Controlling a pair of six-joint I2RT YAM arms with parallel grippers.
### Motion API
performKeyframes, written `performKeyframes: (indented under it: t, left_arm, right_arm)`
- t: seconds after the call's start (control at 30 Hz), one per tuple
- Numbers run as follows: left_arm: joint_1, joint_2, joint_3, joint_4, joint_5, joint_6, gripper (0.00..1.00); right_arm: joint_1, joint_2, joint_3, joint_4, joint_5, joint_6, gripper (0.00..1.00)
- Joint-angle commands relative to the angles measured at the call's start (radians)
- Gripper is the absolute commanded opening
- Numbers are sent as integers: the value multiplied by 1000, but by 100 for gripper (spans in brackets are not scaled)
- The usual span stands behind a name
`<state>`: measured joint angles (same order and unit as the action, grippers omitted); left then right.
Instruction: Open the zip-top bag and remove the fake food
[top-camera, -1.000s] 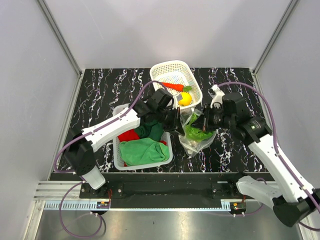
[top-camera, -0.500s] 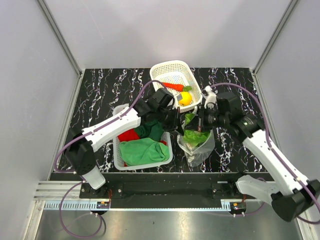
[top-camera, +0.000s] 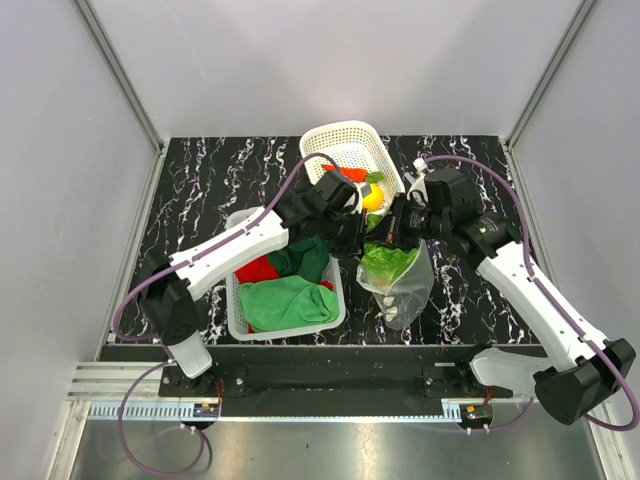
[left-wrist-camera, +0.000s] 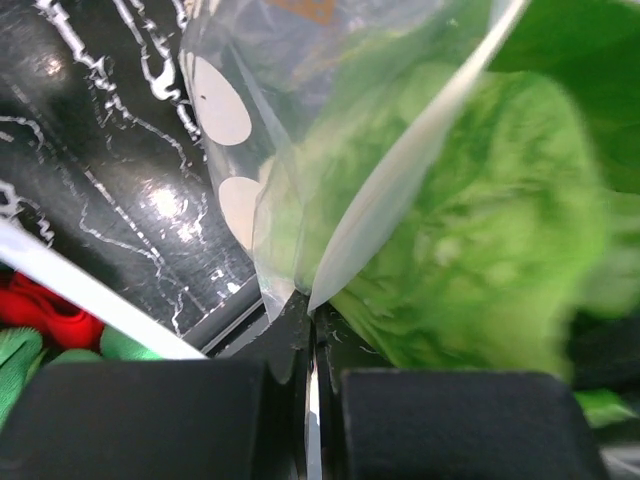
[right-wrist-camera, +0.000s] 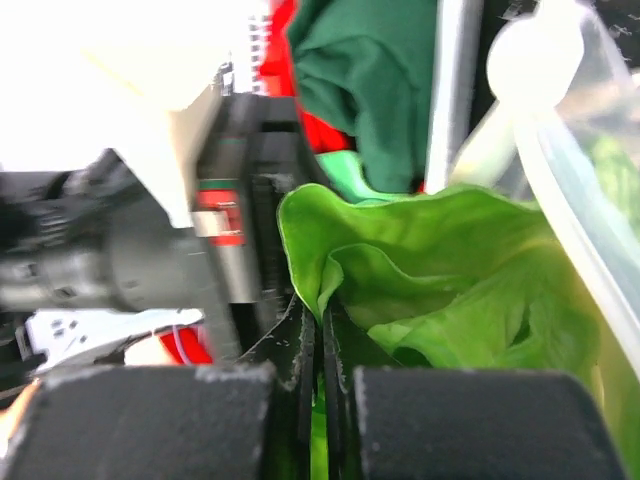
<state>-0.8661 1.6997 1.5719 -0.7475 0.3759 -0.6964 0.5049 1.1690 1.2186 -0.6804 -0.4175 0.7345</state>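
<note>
The left tool (left-wrist-camera: 311, 322) is being pressed shut on the white zip strip at the rim of the bag (left-wrist-camera: 250, 130), with the film pinched between its fingers at the bottom centre of the left wrist view. The right tool (right-wrist-camera: 321, 325) is being clamped on a fold of the lettuce (right-wrist-camera: 430, 270), with only the leaf between its fingers. In the top view the two tools are being held just beside each other at centre frame. The bag is being hung below them over the worktop (top-camera: 200, 180), right of the near basket (top-camera: 233, 290). The lettuce is being held at the bag's mouth, and pale pieces (left-wrist-camera: 222, 100) are being carried lower inside. Compared with a second ago, the right tool is being carried toward the upper left, nearer the far basket (top-camera: 340, 126), and the bag is being drawn out longer and straighter.
</note>
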Motion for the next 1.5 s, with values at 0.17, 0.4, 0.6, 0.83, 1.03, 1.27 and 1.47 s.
performKeyframes:
  t: [0.17,0.4,0.6,0.83,1.03,1.27,1.47]
  left_arm:
    - [-36,-26,59,-50,-89,26,0]
    - [-39,-23,198,-160,-137,26,0]
    - [-56,32,263,-200,-149,21,0]
    - [-108,103,338,-210,-129,29,0]
    - [-123,98,258,-204,-193,40,0]
    - [-73,32,136,-121,-198,34,0]
    - [-30,-5,48,-99,-170,44,0]
  right_arm:
    - [17,-48,104,-63,-216,-367,0]
    - [52,-88,10,-64,-126,-362,0]
    - [61,-52,48,11,-1,-169,0]
    - [58,72,122,67,98,129,0]
    - [24,94,167,33,11,262,0]
    - [4,-17,113,35,-228,10,0]
    - [4,-219,-11,41,-294,-93,0]
